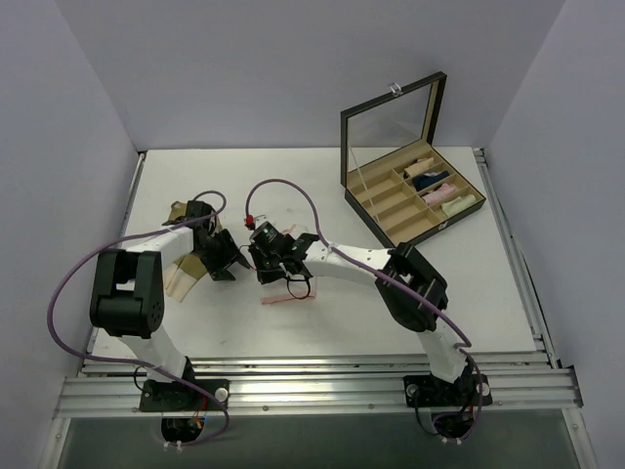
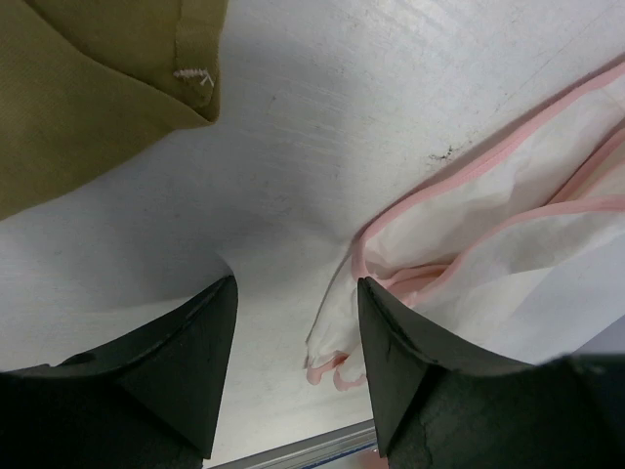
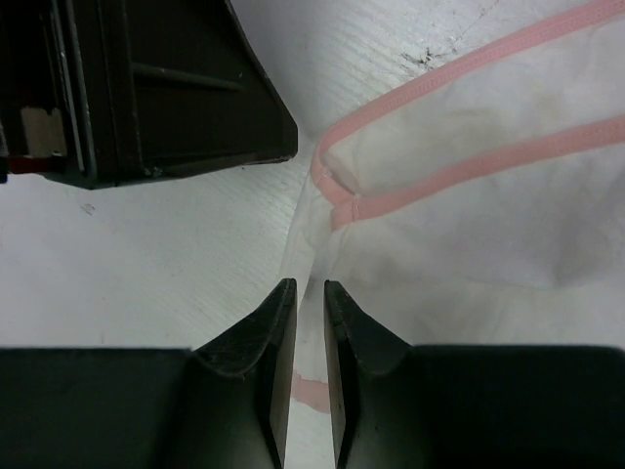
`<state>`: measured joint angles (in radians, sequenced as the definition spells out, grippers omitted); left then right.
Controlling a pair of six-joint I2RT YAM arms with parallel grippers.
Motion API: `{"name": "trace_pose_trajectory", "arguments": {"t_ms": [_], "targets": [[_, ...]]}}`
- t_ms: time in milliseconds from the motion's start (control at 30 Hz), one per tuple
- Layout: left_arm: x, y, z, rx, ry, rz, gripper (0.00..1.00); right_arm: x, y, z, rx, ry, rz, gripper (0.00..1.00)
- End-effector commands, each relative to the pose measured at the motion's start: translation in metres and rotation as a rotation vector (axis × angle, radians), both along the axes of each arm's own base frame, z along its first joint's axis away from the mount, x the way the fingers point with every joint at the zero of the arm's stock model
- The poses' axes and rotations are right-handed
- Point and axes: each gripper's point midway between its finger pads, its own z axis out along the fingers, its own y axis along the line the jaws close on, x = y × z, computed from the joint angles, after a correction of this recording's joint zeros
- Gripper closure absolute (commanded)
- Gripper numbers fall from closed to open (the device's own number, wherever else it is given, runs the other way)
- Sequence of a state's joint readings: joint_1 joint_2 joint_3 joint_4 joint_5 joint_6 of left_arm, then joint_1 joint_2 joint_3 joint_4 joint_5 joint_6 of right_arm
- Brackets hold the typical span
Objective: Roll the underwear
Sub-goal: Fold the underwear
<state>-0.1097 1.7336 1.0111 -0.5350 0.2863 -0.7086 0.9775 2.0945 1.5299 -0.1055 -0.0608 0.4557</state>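
Top view: the white tabletop (image 1: pixel 391 313) is running out to grey walls on the left, right and far sides, with a metal rail (image 1: pixel 312 376) along the bottom edge. The black compartment box with a raised lid (image 1: pixel 389 132) is sitting in the upper right, well apart from the left arm but close to the right arm's elbow. Bare surface is lying open across the lower middle and right of the table. Both wrists are crowding together at centre left, so room between them is tight.

Left gripper (image 2: pixel 293 366): the jaws are standing wide apart and holding nothing, with bare table showing between them. Its right-hand finger (image 2: pixel 410 371) is sitting over the corner of the white cloth brief with pink edging (image 2: pixel 508 244). The tan-beige cloth brief (image 2: pixel 88 98) is lying at the upper left of that view, apart from both fingers, with a stitched hem corner showing.

Right gripper (image 3: pixel 308 342): the jaws are standing only a narrow slit apart. A thin flap of the white brief is running down into the slit. I cannot tell whether it is being pinched. The left gripper's black body is filling the upper left of this view, just beside the cloth edge.

The white brief is lying flat and slightly wrinkled at table centre, below the two grippers. Its pink bands are running diagonally and it is not yet rolled.
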Motion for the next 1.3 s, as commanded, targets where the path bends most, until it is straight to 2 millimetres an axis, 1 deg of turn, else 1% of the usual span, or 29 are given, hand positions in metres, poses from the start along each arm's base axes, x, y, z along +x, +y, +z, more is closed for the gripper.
{"name": "trace_pose_trajectory", "arguments": {"t_ms": [0,67,100,167,200,233,267,333,367,400,433,467,500,533,600,633,667,700,733,800,833,900,1033,1133,1267], "targets": [[-0.008,0.003,0.006,0.019,-0.018,-0.031,0.39,0.007,0.014,0.025,0.084,-0.006,-0.033,0.85],[-0.011,0.007,0.008,0.038,-0.018,-0.034,0.39,0.012,0.012,0.024,0.085,0.020,-0.045,0.85],[-0.012,0.008,0.011,0.039,-0.030,-0.036,0.39,0.012,0.012,0.025,0.092,0.025,-0.049,0.82],[-0.016,0.004,0.012,0.019,-0.030,-0.046,0.39,0.017,0.006,0.033,0.108,0.020,-0.070,0.80],[-0.017,0.001,0.015,0.003,-0.042,-0.057,0.39,0.018,-0.002,0.031,0.097,0.023,-0.091,0.80],[-0.021,-0.003,0.014,-0.010,-0.044,-0.067,0.39,0.021,-0.007,0.045,0.118,0.006,-0.115,0.80],[-0.023,-0.010,0.016,-0.038,-0.046,-0.084,0.39,0.031,-0.022,0.045,0.091,-0.010,-0.167,0.80],[-0.026,-0.022,0.020,-0.057,-0.076,-0.125,0.39,0.039,-0.043,0.051,0.080,-0.017,-0.227,0.79],[-0.030,-0.026,0.020,-0.064,-0.078,-0.138,0.38,0.051,-0.058,0.050,0.074,-0.016,-0.265,0.79],[-0.032,-0.035,0.024,-0.082,-0.094,-0.162,0.38,0.056,-0.068,0.049,0.066,-0.015,-0.286,0.78],[-0.031,-0.039,0.026,-0.092,-0.107,-0.163,0.38,0.063,-0.083,0.045,0.040,-0.028,-0.323,0.78],[-0.032,-0.041,0.027,-0.097,-0.111,-0.165,0.38,0.069,-0.092,0.044,0.033,-0.027,-0.344,0.78],[-0.032,-0.045,0.031,-0.106,-0.125,-0.171,0.38,0.081,-0.106,0.044,0.035,-0.023,-0.378,0.78],[-0.032,-0.047,0.031,-0.110,-0.130,-0.175,0.38,0.086,-0.112,0.039,0.025,-0.018,-0.386,0.78],[-0.033,-0.049,0.030,-0.107,-0.126,-0.180,0.39,0.099,-0.123,0.036,0.014,-0.024,-0.395,0.78],[-0.034,-0.047,0.026,-0.092,-0.111,-0.182,0.39,0.101,-0.125,0.028,-0.001,-0.019,-0.392,0.78],[-0.035,-0.046,0.023,-0.082,-0.100,-0.183,0.39,0.108,-0.124,0.030,0.001,-0.033,-0.387,0.78],[-0.037,-0.044,0.018,-0.071,-0.081,-0.183,0.40,0.111,-0.125,0.028,0.000,-0.038,-0.387,0.78],[-0.037,-0.040,0.013,-0.047,-0.070,-0.179,0.41,0.110,-0.120,0.022,0.012,-0.009,-0.359,0.78],[-0.037,-0.036,0.006,-0.024,-0.053,-0.176,0.42,0.117,-0.113,0.025,0.032,-0.025,-0.338,0.78],[-0.036,-0.035,0.005,-0.014,-0.053,-0.179,0.45,0.118,-0.110,0.021,0.036,-0.018,-0.325,0.78],[-0.036,-0.032,-0.003,0.009,-0.033,-0.173,0.46,0.123,-0.104,0.023,0.048,-0.031,-0.314,0.78],[-0.032,-0.030,-0.010,0.028,-0.024,-0.172,0.49,0.127,-0.099,0.011,0.041,-0.021,-0.300,0.78],[-0.031,-0.026,-0.015,0.054,-0.006,-0.165,0.49,0.131,-0.099,0.001,0.033,-0.019,-0.308,0.77],[-0.031,-0.015,-0.020,0.118,0.031,-0.144,0.55,0.137,-0.107,-0.008,0.004,-0.019,-0.358,0.78]]}}
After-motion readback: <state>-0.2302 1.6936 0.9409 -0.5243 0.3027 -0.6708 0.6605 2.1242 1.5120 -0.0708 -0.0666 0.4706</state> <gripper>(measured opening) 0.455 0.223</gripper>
